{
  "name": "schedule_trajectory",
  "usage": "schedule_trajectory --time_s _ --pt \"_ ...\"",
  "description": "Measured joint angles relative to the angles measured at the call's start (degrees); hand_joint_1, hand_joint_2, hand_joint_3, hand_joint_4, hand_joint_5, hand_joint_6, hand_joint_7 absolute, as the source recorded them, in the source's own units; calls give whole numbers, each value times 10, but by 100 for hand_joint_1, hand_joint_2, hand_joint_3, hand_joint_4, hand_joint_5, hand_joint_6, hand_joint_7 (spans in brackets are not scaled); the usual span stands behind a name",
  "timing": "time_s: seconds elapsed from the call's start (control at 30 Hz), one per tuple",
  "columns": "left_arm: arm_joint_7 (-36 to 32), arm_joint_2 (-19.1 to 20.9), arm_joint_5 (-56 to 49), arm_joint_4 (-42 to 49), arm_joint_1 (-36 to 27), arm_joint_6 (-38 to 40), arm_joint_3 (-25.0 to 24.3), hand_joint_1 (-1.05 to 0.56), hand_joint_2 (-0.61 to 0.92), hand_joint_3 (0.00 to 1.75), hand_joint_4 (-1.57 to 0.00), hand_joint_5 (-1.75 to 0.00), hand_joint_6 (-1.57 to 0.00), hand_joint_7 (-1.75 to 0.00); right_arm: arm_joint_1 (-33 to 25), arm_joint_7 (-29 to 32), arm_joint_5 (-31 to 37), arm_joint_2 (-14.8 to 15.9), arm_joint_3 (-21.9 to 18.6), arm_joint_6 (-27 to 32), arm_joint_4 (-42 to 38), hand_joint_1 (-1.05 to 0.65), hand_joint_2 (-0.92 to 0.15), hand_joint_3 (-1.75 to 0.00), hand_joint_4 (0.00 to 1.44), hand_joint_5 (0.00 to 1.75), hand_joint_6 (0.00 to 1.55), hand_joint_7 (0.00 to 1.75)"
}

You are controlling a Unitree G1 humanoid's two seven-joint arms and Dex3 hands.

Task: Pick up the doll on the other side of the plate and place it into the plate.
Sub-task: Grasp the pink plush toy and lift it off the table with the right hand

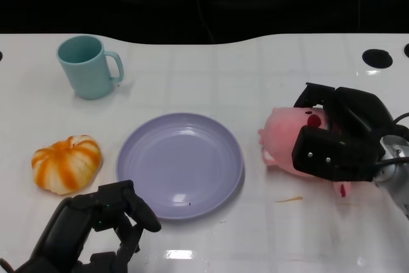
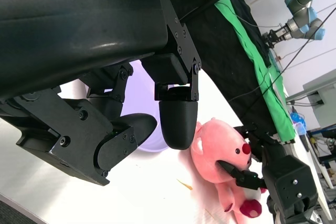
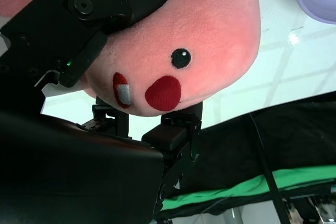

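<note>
A pink plush doll [image 1: 283, 137] lies on the white table just right of the lavender plate [image 1: 179, 163]. My right hand [image 1: 335, 133] is wrapped around the doll, with fingers over its head and under its face. The right wrist view shows the doll [image 3: 194, 40] filling the frame between those fingers [image 3: 126, 1]. The left wrist view catches the doll [image 2: 218, 153] with the right hand [image 2: 273, 174] on it. My left hand [image 1: 96, 228] hovers low at the near left of the plate, fingers curled loosely, holding nothing.
A teal mug [image 1: 88, 66] stands at the back left. An orange-and-white pumpkin toy [image 1: 68, 163] lies left of the plate. A small orange scrap [image 1: 289, 199] lies near the front right. The table's far edge meets a dark backdrop.
</note>
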State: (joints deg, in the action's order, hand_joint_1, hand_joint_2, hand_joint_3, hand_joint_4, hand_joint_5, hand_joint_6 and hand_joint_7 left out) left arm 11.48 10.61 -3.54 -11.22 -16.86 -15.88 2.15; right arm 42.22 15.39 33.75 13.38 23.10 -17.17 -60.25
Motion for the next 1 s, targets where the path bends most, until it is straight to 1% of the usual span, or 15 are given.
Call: schedule_trajectory --time_s 0.07,0.17,0.2,0.4,0.5,0.63,0.83,1.0 --pt "0 0 0 0 0 0 0 -5 51 116 -78 -154 -82 -122 -4 9 -2 0 -4 -9 0 -11 -51 -100 88 175 73 172" --pt "0 0 0 0 0 0 0 -4 51 115 -78 -154 -82 -122 -12 12 -9 0 -15 -13 11 -9 -50 -104 87 175 72 172" --pt "0 0 0 0 0 0 0 -4 51 115 -78 -154 -82 -122 -15 12 -10 0 -18 -13 18 -8 -47 -108 87 175 73 171" --pt "0 -1 0 0 2 1 1 -4 51 115 -78 -155 -82 -122 -26 15 -32 1 -48 -21 72 -3 -39 -127 89 175 74 174" --pt "0 -1 -1 1 2 1 1 -4 51 115 -78 -155 -82 -122 -34 15 -42 2 -63 -32 104 -3 -35 -136 90 175 75 175" --pt "0 -1 -1 3 5 1 1 -3 51 116 -78 -154 -82 -122 -40 12 -51 3 -72 -36 132 -5 -34 -140 90 175 75 175" --pt "0 -1 -1 10 10 1 1 -4 50 116 -78 -154 -82 -123 -46 -12 -68 2 -89 -32 180 -5 -31 -145 92 175 75 175" --pt "0 -1 -1 13 11 1 1 -3 50 116 -78 -154 -82 -122 -45 -38 -80 -7 -91 -27 210 -3 -30 -146 90 175 74 175"
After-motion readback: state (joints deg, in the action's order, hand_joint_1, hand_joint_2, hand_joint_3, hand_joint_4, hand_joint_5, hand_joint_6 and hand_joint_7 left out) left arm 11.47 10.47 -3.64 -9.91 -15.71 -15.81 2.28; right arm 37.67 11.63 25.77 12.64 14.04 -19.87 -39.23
